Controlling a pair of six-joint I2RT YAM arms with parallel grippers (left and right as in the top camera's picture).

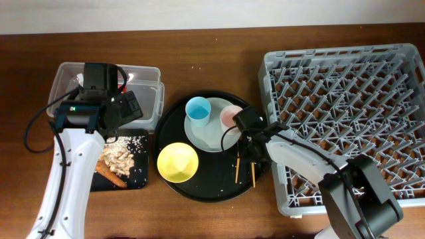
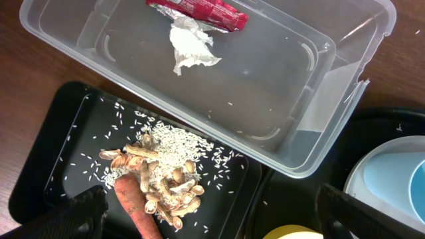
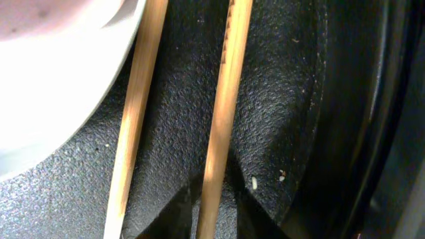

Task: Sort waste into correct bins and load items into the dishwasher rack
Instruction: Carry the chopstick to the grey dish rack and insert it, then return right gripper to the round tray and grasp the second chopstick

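chopsticks [image 1: 244, 167] lay side by side on the round black tray [image 1: 199, 189], at about 4 o'clock of the grey-white plate [image 1: 212, 136]. the right gripper [image 3: 212, 216] sat at their 12 o'clock ends, jaws drawn in and closing around the stick farther from the plate, the other free beside it. the left gripper [image 2: 219, 224] hung spread wide above the clear tub [image 2: 279, 126] and the shallow black tray [image 2: 46, 166].

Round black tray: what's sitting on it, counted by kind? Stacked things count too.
Cups: 2 (light-blue cup, pink cup)
Bowls: 1 (yellow bowl)
Plates: 1 (plate)
Chopsticks: 2 (chopsticks)
Total: 6
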